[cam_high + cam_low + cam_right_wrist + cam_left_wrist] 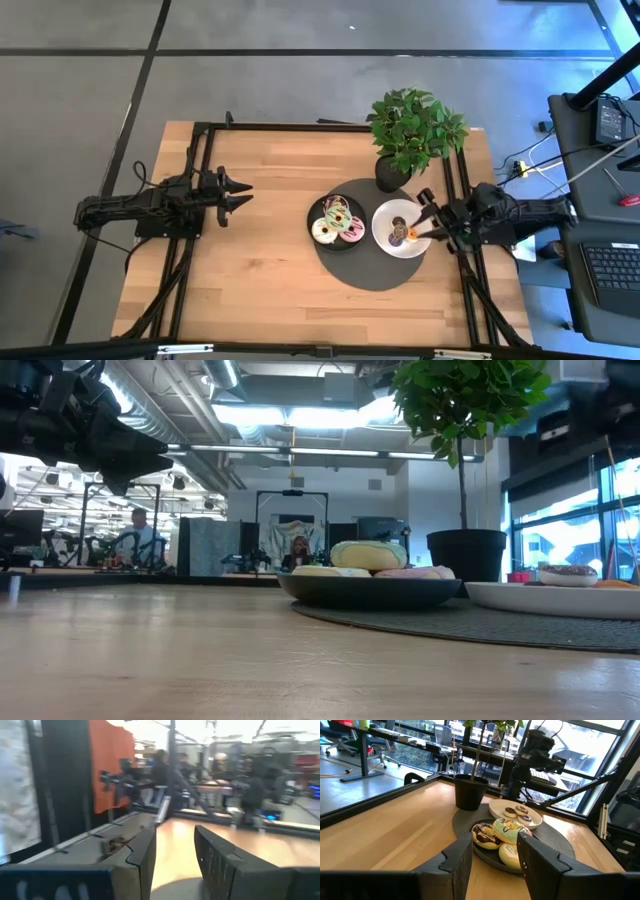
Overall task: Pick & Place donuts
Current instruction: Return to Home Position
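Note:
Several larger donuts (pixel 337 222) with cream, pink, green and brown icing are piled on a black plate (pixel 316 212). They also show as donuts (pixel 504 836) in the left wrist view and donuts (pixel 368 556) in the low view. Three tiny donuts (pixel 400 229) lie flat on a white plate (pixel 385 243) and show again as tiny donuts (pixel 517 812); one is orange. My left gripper (pixel 243 193) hovers open over bare wood, left of the plates, pointing at them (pixel 495 855). My right gripper (pixel 428 216) is open above the white plate's right rim, nothing between its fingers (pixel 175 855).
Both plates sit on a round dark grey mat (pixel 365 268). A potted plant (pixel 410 135) stands just beyond the mat, close to my right arm. Bare wood (pixel 260 270) spreads left of and nearer than the mat. Black frame rails (pixel 195 150) run along the table's sides.

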Controlling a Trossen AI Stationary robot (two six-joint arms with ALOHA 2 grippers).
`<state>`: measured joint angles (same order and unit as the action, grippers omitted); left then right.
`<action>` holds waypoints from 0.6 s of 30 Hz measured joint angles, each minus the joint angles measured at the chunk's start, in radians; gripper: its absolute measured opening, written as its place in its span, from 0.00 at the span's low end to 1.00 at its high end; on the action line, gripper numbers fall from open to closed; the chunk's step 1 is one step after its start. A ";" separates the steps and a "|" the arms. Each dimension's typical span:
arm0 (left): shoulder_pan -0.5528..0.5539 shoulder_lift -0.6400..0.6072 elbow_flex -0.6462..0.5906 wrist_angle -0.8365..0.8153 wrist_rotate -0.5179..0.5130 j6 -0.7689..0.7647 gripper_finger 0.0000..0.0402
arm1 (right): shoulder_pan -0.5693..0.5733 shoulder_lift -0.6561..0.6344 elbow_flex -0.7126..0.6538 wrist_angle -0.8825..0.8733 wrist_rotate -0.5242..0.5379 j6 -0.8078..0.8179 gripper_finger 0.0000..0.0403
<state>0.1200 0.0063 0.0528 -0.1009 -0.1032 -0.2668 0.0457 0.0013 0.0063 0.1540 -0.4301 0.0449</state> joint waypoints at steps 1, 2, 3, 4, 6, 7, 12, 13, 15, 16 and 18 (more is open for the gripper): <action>0.000 0.000 0.000 0.000 0.000 0.000 0.37 | -0.017 0.001 0.000 -0.001 0.011 0.000 0.34; 0.000 0.000 0.000 0.000 0.000 0.000 0.37 | -0.033 0.000 0.000 0.003 0.026 -0.010 0.34; 0.000 0.000 0.000 0.000 0.000 0.000 0.37 | -0.046 0.000 0.000 0.008 0.042 -0.023 0.34; 0.000 0.000 0.000 0.000 0.000 0.000 0.37 | -0.058 0.000 0.000 0.008 0.056 -0.024 0.34; 0.000 0.000 0.000 0.000 0.000 0.000 0.37 | -0.072 0.000 0.000 -0.001 0.070 -0.019 0.34; 0.000 0.000 0.000 0.000 0.000 0.000 0.38 | -0.076 0.000 0.000 -0.015 0.070 -0.021 0.34; 0.000 0.000 0.000 0.000 0.000 0.000 0.38 | -0.077 0.001 0.000 -0.073 0.070 0.019 0.34; 0.000 0.000 0.000 0.000 0.000 0.000 0.37 | -0.077 0.001 0.000 -0.084 0.070 0.030 0.34; 0.000 0.000 0.000 0.000 0.000 0.000 0.37 | -0.077 0.001 0.000 -0.085 0.070 0.029 0.34; 0.000 0.000 0.000 0.000 0.000 0.000 0.37 | -0.077 0.001 0.000 -0.085 0.070 0.026 0.34; 0.000 0.000 0.000 0.000 0.000 0.000 0.37 | -0.077 0.001 0.000 -0.085 0.070 0.029 0.34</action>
<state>0.1200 0.0063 0.0525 -0.1005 -0.1036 -0.2668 -0.0311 0.0021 0.0067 0.0689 -0.3603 0.0740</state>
